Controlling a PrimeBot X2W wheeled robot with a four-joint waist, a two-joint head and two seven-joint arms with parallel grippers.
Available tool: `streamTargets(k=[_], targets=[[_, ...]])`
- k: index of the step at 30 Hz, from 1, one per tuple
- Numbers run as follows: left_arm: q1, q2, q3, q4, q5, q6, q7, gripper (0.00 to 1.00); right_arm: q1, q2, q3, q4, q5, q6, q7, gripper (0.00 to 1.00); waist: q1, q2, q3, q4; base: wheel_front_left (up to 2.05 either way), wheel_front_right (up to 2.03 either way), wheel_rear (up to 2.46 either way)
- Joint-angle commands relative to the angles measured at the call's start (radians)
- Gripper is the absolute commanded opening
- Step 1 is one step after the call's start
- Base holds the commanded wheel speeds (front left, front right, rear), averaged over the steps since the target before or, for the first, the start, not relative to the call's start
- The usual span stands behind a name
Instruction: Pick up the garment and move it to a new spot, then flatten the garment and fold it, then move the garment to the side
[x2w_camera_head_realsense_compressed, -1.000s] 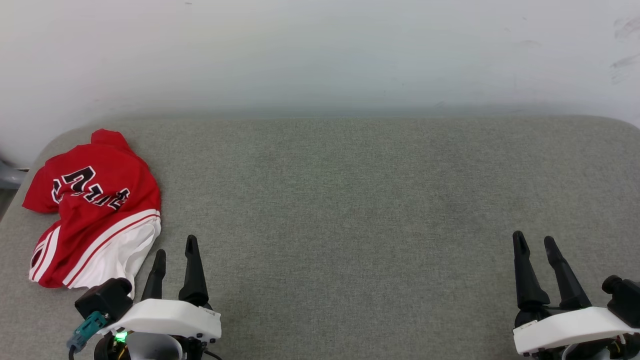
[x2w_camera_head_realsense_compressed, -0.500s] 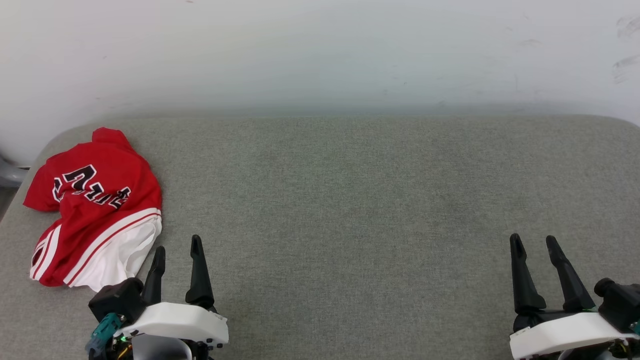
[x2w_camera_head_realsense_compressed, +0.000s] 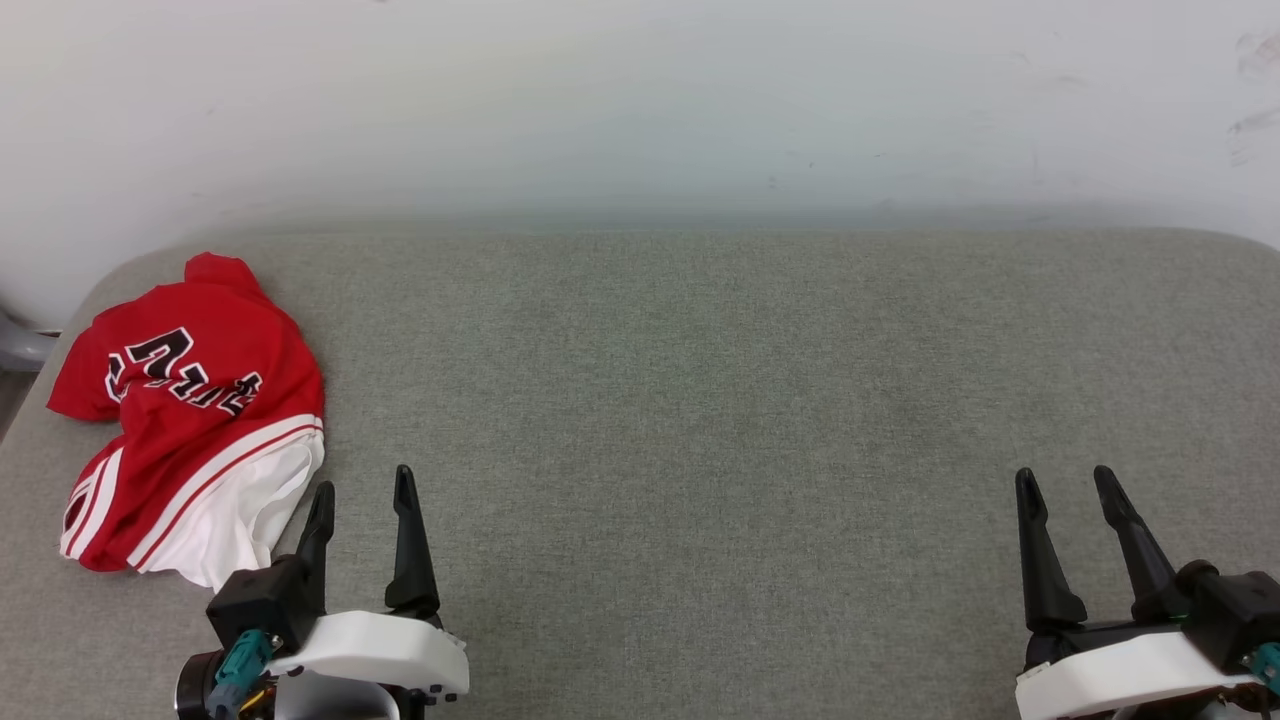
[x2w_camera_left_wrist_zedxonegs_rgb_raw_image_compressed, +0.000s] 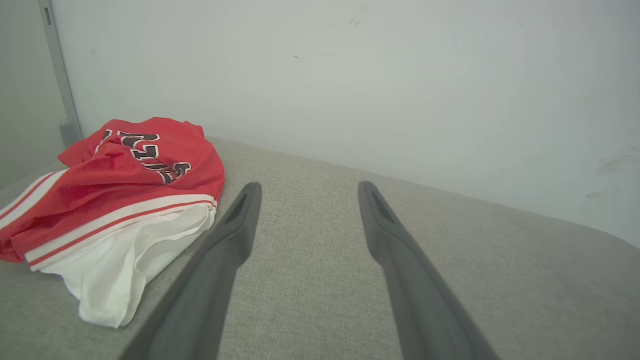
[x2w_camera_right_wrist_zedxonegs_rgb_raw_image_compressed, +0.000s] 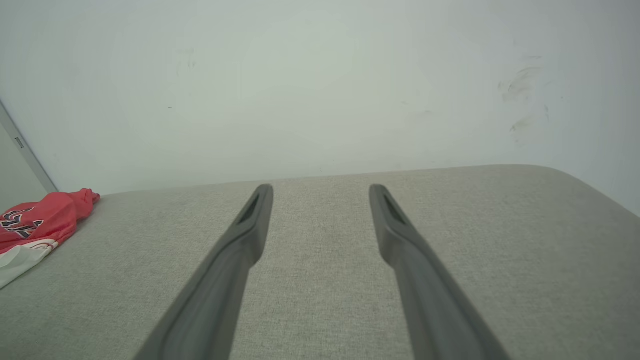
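Grey fabric covers the desk (x2w_camera_head_realsense_compressed: 700, 400); the red jersey T-shirt (x2w_camera_head_realsense_compressed: 190, 400) lies heaped by its left edge. Gaping wide and empty, the left tool (x2w_camera_head_realsense_compressed: 362, 480) sits just beside its white cloth, the right tool (x2w_camera_head_realsense_compressed: 1064, 472) well apart. Pinching one loose layer could drag it bunched.

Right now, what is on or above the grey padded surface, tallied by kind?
garment, red and white, crumpled: 1
robot hands, both open and holding nothing, left hand and right hand: 2
Total: 3
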Motion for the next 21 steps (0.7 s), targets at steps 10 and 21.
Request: streamTargets(k=[10, 21], targets=[[0.013, 0.003, -0.01, -0.015, 0.097, -0.004, -0.028, 1.0, 0.014, 0.0, 0.008, -0.029, -0.073, 0.0, -0.029, 1.0, 0.0, -0.0001, 0.0, 0.001, 0.0, 0.0, 0.0], [0.019, 0.003, -0.02, -0.02, 0.162, -0.015, -0.048, 1.0, 0.022, 0.001, 0.019, -0.045, -0.116, 0.0, -0.049, 1.0, 0.0, -0.0001, 0.0, 0.003, 0.0, 0.0, 0.0]])
